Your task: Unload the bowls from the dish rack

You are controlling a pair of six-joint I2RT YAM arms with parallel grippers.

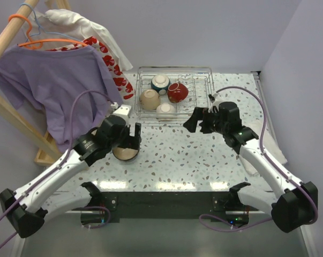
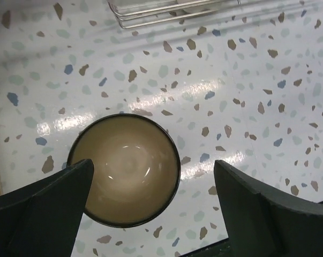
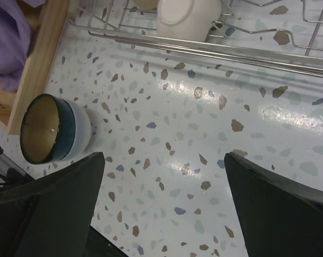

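The round teal-and-white ceramic bowl (image 2: 124, 170) stood mouth-up on the speckled desk (image 2: 247, 80) beneath the wide-open, empty left gripper (image 2: 153, 167). The right gripper (image 3: 164, 160) was also wide open, empty.

Top cam high, far; wrist cams close, downward, share bowl (image 2: 124, 170).

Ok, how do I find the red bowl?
Look for the silver wire dish rack at the far side of the speckled table. Four bowls sit inside, and the red bowl is the one furthest right. It is the only dark red one; its neighbours are a tan bowl, a white bowl and a teal-and-white bowl.
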